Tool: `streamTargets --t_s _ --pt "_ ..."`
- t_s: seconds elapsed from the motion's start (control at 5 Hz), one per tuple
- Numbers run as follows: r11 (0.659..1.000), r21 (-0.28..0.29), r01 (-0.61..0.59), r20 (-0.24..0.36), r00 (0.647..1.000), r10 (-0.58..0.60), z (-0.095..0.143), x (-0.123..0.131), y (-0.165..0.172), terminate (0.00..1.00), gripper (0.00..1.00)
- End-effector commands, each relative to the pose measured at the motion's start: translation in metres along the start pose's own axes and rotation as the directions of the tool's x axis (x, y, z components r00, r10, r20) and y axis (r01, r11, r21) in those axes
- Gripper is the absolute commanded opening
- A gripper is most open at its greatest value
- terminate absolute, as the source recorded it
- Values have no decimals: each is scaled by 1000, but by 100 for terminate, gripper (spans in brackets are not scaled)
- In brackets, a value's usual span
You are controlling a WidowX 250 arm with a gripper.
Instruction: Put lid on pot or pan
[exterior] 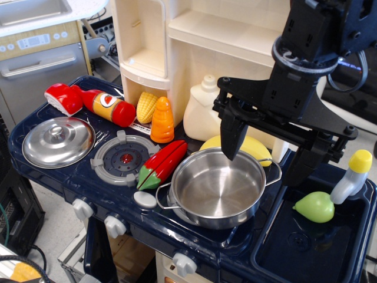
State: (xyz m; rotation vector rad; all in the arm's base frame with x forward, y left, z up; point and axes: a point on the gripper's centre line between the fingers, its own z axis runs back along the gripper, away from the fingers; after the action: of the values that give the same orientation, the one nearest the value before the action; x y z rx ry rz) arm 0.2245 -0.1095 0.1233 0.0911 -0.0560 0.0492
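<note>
With the hand (268,154) spread wide and empty over the pot (217,187), we judge the lid (58,141), lying far left on the counter (76,184), stiff and slippery, best gripped by its knob.

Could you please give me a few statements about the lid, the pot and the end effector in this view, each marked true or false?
1. The lid is sitting on the pot. False: it lies on the stove's left side, apart from the pot.
2. The pot is empty. True.
3. The end effector is holding the lid. False: it is open above the pot, holding nothing.
4. The red chili pepper lies between the burner ring and the pot. True.
5. The green pear is in the sink basin. True.
</note>
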Motion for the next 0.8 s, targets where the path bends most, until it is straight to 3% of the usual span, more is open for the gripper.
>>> streamTargets --t_s 0.0,0.2,0.4,0.6 --pt "1000 0 0 0 1000 0 0 0 0 0 100" --pt "995 89 46 -6 999 -45 17 21 38 0 100" --pt "979 200 44 2 999 -45 31 25 87 0 100" --pt "977 214 -3 -16 1000 6 29 19 137 0 100"
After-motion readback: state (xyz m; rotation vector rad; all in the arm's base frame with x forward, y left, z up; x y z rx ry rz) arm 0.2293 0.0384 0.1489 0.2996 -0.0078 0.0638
